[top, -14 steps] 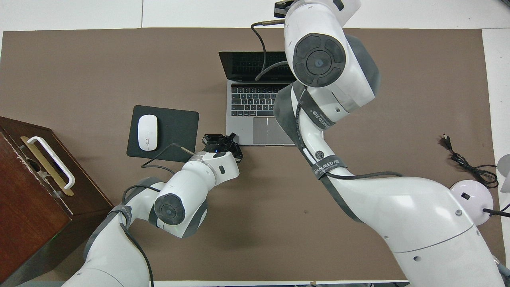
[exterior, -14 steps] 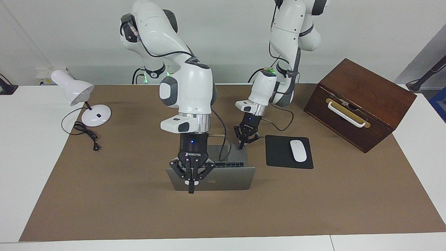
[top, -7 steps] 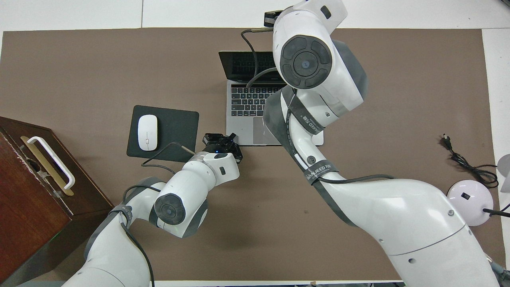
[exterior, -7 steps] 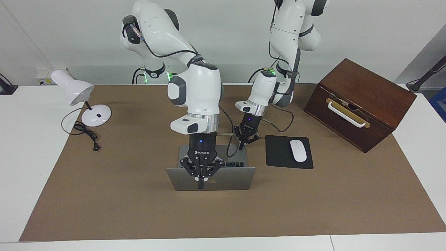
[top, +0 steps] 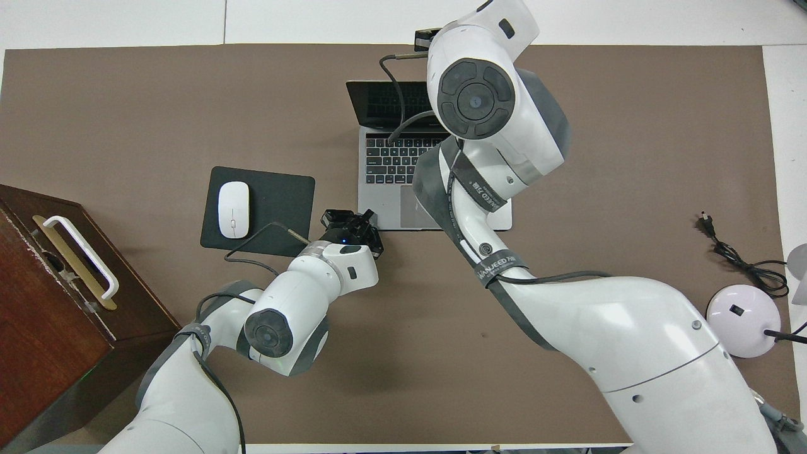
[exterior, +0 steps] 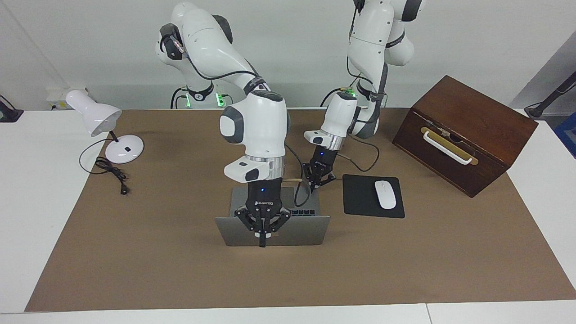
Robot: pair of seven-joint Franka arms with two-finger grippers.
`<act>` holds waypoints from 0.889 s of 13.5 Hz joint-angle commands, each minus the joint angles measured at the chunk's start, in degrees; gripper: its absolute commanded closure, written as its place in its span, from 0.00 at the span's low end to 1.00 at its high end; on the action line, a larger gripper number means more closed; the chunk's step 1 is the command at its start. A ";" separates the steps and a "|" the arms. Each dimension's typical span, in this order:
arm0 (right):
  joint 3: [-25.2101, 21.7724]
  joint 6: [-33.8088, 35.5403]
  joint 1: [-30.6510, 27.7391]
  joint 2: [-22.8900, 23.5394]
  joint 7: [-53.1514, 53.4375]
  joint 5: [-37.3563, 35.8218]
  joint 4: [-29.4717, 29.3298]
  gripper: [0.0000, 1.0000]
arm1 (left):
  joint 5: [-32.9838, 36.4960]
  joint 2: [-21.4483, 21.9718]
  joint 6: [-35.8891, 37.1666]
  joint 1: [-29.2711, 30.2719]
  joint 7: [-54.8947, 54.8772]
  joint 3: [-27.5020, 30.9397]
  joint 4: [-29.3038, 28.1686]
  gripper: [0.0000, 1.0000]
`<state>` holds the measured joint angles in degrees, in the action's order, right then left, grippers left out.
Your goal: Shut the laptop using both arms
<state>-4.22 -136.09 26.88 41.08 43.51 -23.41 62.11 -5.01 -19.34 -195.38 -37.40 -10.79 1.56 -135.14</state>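
The silver-grey laptop (exterior: 297, 231) stands open on the brown mat, its lid upright with the outer face turned away from the robots. Its keyboard shows in the overhead view (top: 391, 161). My right gripper (exterior: 263, 235) hangs point-down at the middle of the lid's top edge. Its shut fingers reach down over the lid's outer face. In the overhead view it is hidden under its own arm. My left gripper (exterior: 315, 183) is shut and empty. It sits low at the corner of the laptop's base nearest the robots, toward the left arm's end, and also shows in the overhead view (top: 350, 224).
A black mouse pad (exterior: 360, 198) with a white mouse (exterior: 385, 194) lies beside the laptop toward the left arm's end. A brown wooden box (exterior: 463, 132) stands at that end. A white desk lamp (exterior: 101, 119) and its cord (exterior: 110, 171) are at the right arm's end.
My right gripper has slid along the lid's top edge toward the left arm's end, to the lid's middle, and sunk a little. The lid's angle looks unchanged. The left gripper has hardly moved.
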 commanded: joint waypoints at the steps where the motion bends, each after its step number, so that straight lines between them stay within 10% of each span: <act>1: 0.44 0.73 -0.34 1.11 0.09 5.63 -1.99 1.00 | -0.44 -4.12 -2.37 -0.31 -1.42 0.99 0.31 1.00; 12: 1.67 14.16 -0.78 -0.12 -8.51 21.47 -1.99 1.00 | 0.09 -5.44 -3.34 0.48 -2.56 0.99 -0.13 1.00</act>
<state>-2.98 -125.11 26.72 41.07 37.73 -5.10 61.01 -4.98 -20.01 -198.27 -37.40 -11.38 1.52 -135.71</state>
